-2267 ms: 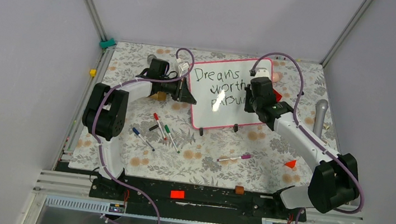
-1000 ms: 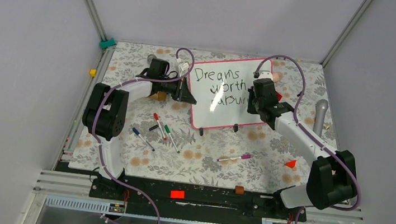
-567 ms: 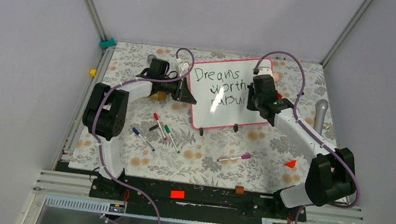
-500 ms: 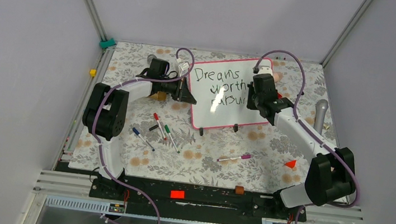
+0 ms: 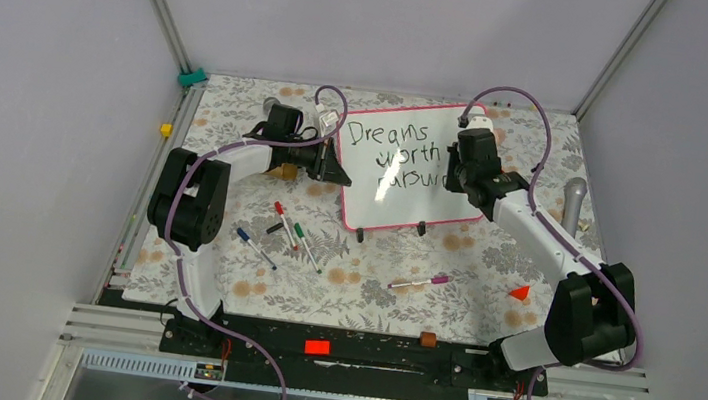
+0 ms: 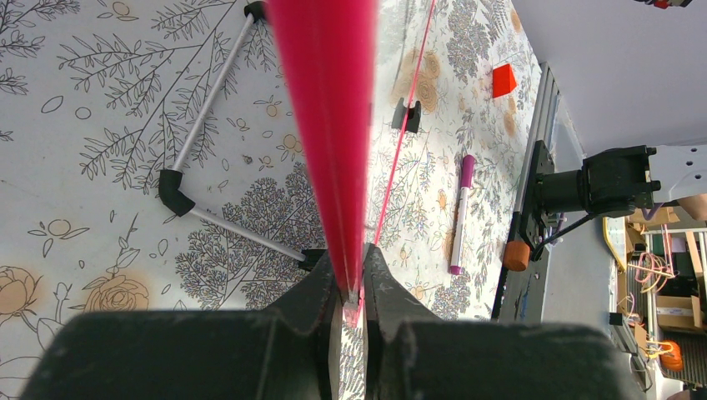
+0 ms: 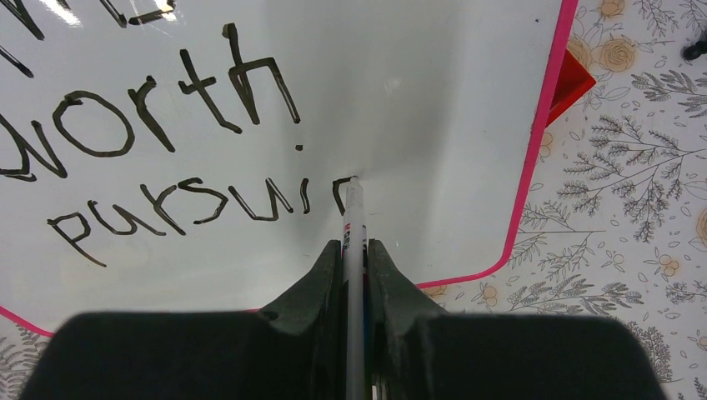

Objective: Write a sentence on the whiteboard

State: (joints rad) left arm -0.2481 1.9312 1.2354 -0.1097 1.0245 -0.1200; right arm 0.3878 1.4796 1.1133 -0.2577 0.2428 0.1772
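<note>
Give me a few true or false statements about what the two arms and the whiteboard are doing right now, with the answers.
1. The right gripper holds a marker with its tip on the whiteboard. True.
2. The left gripper hangs open, holding nothing. False: it is shut on the whiteboard's pink edge.
3. The sentence has its third line finished. False: that line reads "pursui" plus one started stroke.
4. A purple marker lies on the table, nearer the arm bases than the whiteboard. True.
</note>
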